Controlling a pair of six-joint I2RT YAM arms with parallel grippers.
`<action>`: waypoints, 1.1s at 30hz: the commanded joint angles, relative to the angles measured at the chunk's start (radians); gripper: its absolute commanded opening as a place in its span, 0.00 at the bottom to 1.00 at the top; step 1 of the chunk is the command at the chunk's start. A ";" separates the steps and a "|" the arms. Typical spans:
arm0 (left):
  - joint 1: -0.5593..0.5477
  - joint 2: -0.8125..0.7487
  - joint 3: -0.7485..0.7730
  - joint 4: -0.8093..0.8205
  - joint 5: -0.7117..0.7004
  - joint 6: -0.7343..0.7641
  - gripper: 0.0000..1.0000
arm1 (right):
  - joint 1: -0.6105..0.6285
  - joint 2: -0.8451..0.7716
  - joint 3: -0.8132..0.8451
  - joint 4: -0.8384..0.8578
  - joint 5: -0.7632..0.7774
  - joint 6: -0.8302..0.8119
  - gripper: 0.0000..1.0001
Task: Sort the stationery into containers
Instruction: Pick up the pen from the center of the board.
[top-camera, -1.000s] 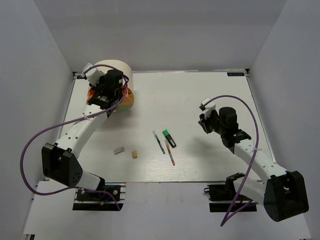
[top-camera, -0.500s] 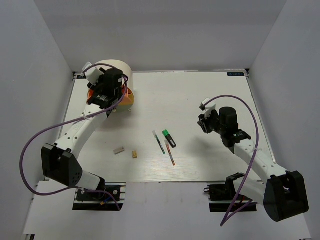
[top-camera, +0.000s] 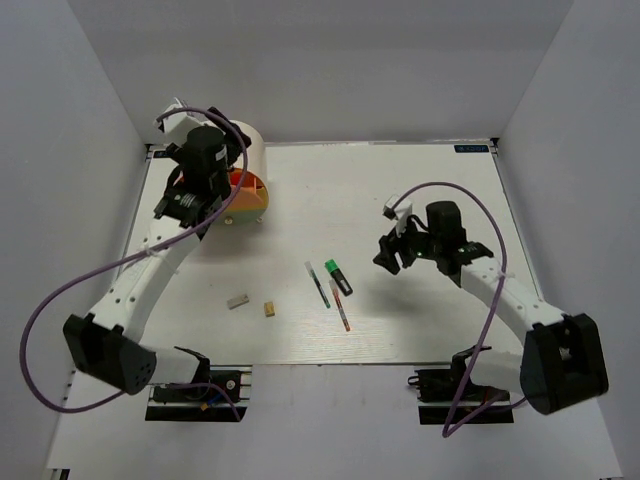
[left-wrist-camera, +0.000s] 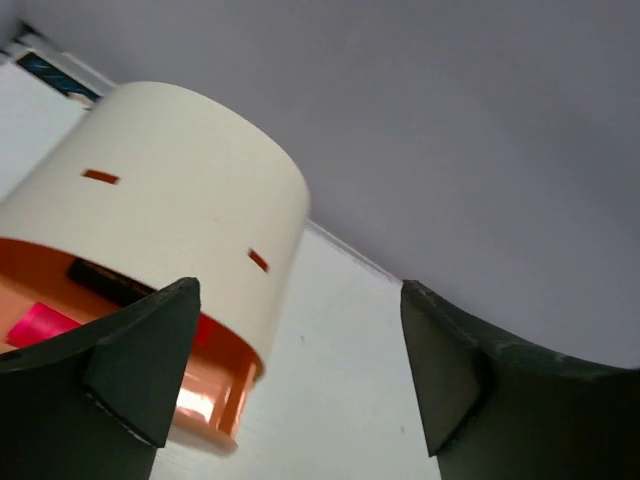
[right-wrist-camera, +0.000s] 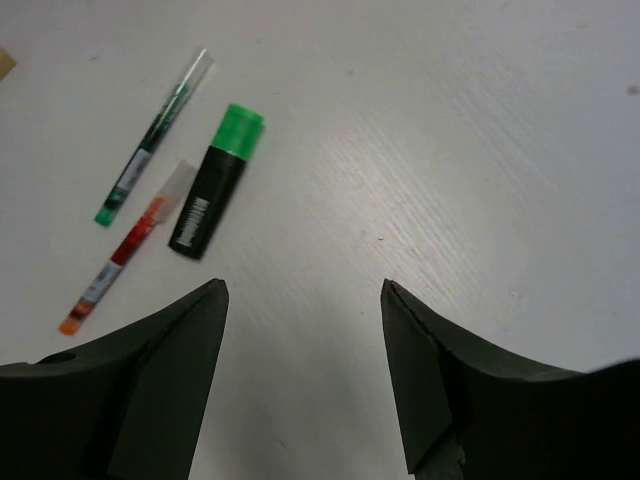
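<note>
The cream drum (top-camera: 250, 145) stands at the far left with an orange tray (top-camera: 249, 193) swung out at its base. In the left wrist view that tray (left-wrist-camera: 212, 400) holds a black highlighter (left-wrist-camera: 105, 281) and a pink end (left-wrist-camera: 38, 326). My left gripper (top-camera: 210, 152) (left-wrist-camera: 298, 288) hovers open and empty beside the drum (left-wrist-camera: 170, 190). A green-ended highlighter (top-camera: 338, 277) (right-wrist-camera: 215, 180), a green pen (top-camera: 317, 284) (right-wrist-camera: 155, 135) and a red pen (top-camera: 340, 306) (right-wrist-camera: 125, 250) lie mid-table. My right gripper (top-camera: 388, 256) (right-wrist-camera: 302, 285) is open and empty, just right of them.
A grey block (top-camera: 237, 300) and a tan block (top-camera: 269, 309) lie left of the pens, near the front edge. White walls close in the table on three sides. Purple cables loop off both arms.
Both grippers have opened wide. The left gripper has risen and pulled back from the orange tray. The right gripper has moved left toward the pens and highlighter.
</note>
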 joint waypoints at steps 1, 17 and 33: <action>0.006 -0.153 -0.071 0.005 0.271 0.074 0.93 | 0.036 0.106 0.124 -0.161 -0.122 0.010 0.69; -0.014 -0.682 -0.625 -0.325 0.400 -0.170 0.98 | 0.298 0.522 0.474 -0.300 0.182 0.189 0.71; -0.014 -0.715 -0.734 -0.334 0.410 -0.235 0.98 | 0.397 0.680 0.551 -0.271 0.380 0.245 0.66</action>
